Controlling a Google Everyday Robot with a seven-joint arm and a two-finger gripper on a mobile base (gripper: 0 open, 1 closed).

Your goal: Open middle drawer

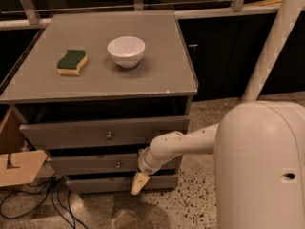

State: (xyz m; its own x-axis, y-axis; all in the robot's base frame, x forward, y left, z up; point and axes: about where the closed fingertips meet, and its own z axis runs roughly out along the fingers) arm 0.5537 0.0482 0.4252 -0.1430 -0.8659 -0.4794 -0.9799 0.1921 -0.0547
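The grey cabinet (109, 46) has three drawers. The middle drawer (81, 164) is a mid-height grey panel with a small round metal knob (118, 165) at its centre. It lies between the taller top drawer (71, 133) and the slim bottom drawer (95, 184). My gripper (137, 182) hangs with its tan tip pointing down, just right of and below the middle knob, in front of the bottom drawer's panel. It holds nothing that I can see. My white arm (186, 144) reaches in from the right.
A green and yellow sponge (72, 62) and a white bowl (126, 51) sit on the cabinet top. A cardboard box (16, 163) and black cables (43, 199) lie at the left on the floor. A white pole (274, 42) stands at the right. My white body (262, 171) fills the lower right.
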